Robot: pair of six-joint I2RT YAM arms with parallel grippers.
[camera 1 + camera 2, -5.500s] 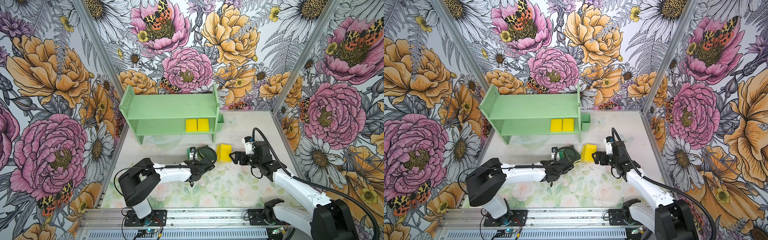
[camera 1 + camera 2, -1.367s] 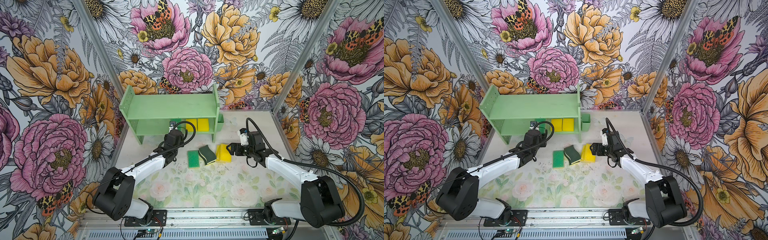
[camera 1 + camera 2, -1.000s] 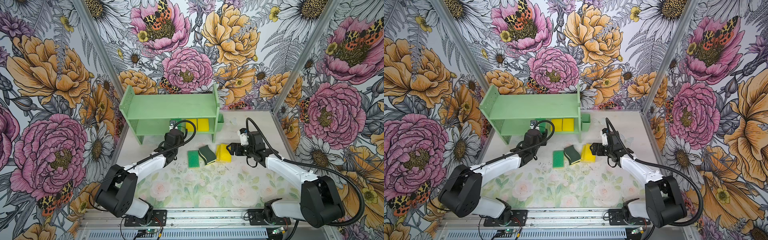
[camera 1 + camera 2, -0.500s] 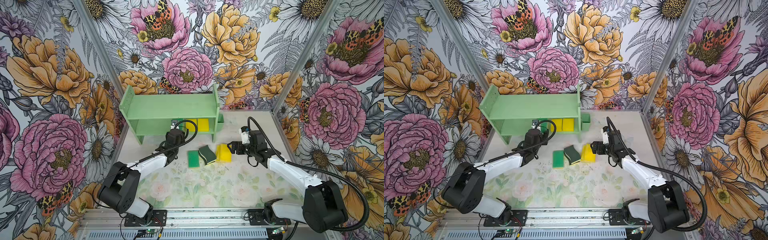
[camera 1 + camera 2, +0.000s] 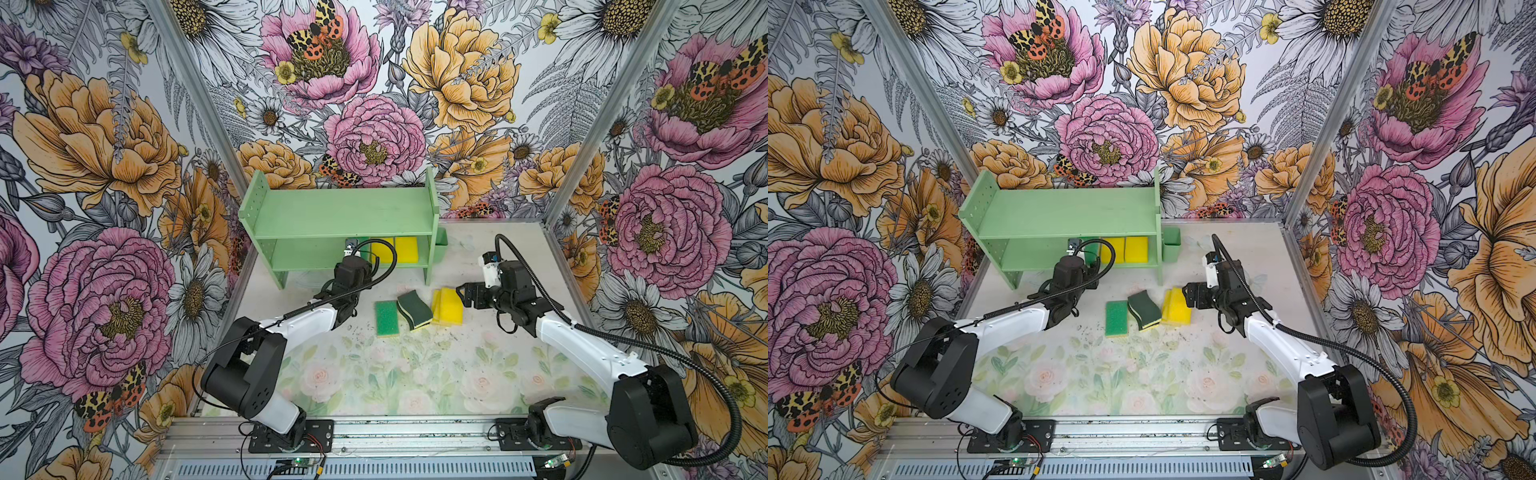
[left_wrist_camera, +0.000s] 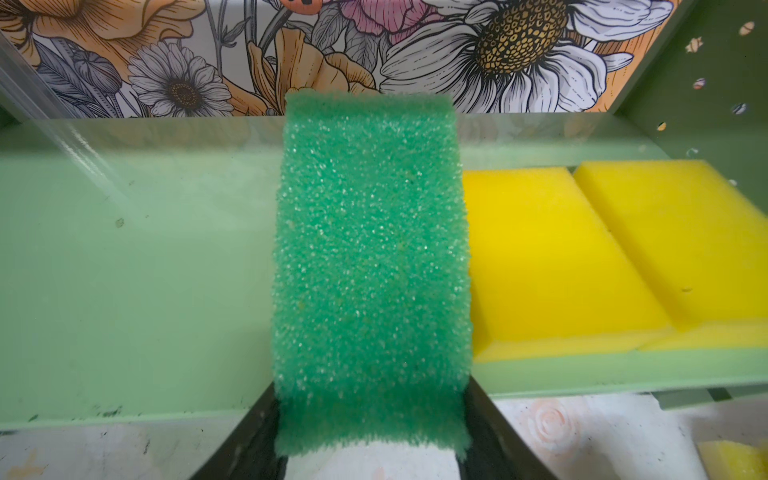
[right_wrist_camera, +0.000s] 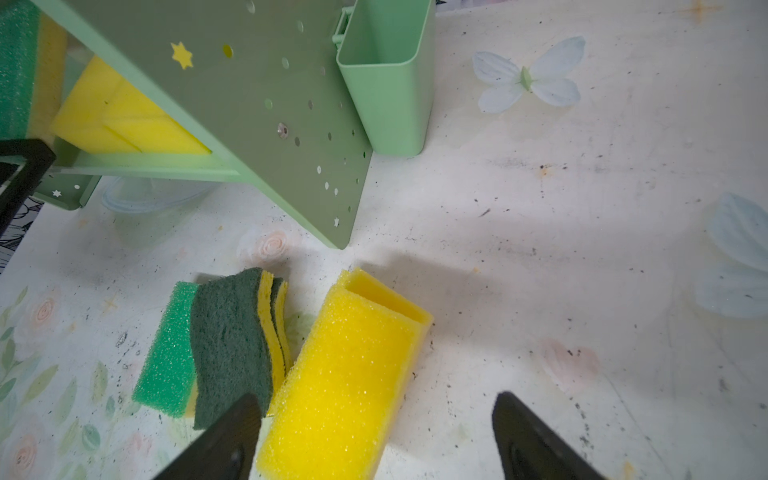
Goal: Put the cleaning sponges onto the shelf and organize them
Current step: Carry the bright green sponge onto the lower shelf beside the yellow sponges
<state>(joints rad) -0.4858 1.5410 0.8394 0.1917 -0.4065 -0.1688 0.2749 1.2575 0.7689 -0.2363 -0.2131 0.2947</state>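
The mint-green shelf [image 5: 340, 212] stands at the back of the table. Two yellow cleaning sponges [image 5: 395, 250] lie on its lower tier. My left gripper [image 6: 370, 419] is shut on a bright-green-topped sponge [image 6: 370, 266], holding it over that tier right beside the yellow pair [image 6: 552, 266]. On the table lie a bright-green sponge [image 5: 386, 318], a wavy dark-green-topped sponge [image 5: 411, 307] and stacked yellow sponges [image 5: 449, 307]. My right gripper [image 7: 374, 432] is open well above the table, just to the right of the yellow stack [image 7: 345, 374].
A small green cup [image 5: 441, 243] hangs on the shelf's right side panel [image 7: 257, 124]. A pale print on the mat shows under the shelf. Flowered walls close in the left, back and right. Dark crumbs dot the mat [image 5: 374, 374].
My left gripper has lifted the green sponge and carried it over to the shelf's lower tier. The right gripper has barely shifted beside the yellow stack.
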